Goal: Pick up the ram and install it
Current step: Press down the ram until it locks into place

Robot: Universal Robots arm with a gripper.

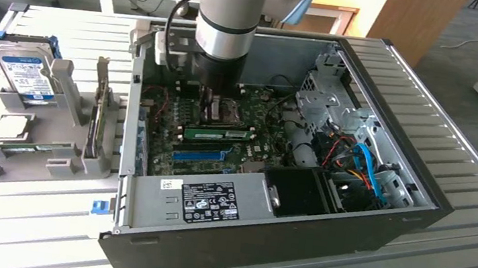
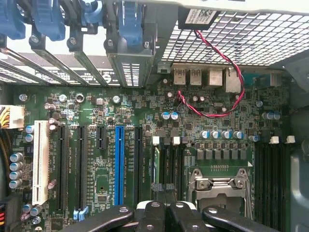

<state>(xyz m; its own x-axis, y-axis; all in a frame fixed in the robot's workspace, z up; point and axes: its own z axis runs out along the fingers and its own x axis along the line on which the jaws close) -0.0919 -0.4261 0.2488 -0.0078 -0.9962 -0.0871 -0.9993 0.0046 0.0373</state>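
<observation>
I've got the slatted bench under everything, and on it the open computer case, lid off, motherboard exposed. My arm drops straight down into the case, over the board's middle. The ram, a green stick, lies along the board just in front of the arm, behind the blue expansion slot; I can't tell whether it's fully seated. Off to the exterior view's left, the hard drive stands in its grey rack, well apart. My claw is clenched tight, fingers pressed together with nothing between them, hovering over the processor socket and the dark memory slots. The risk, I reckon: pushing down off-line could tilt the stick, or clip the red-and-black wire nearby.
</observation>
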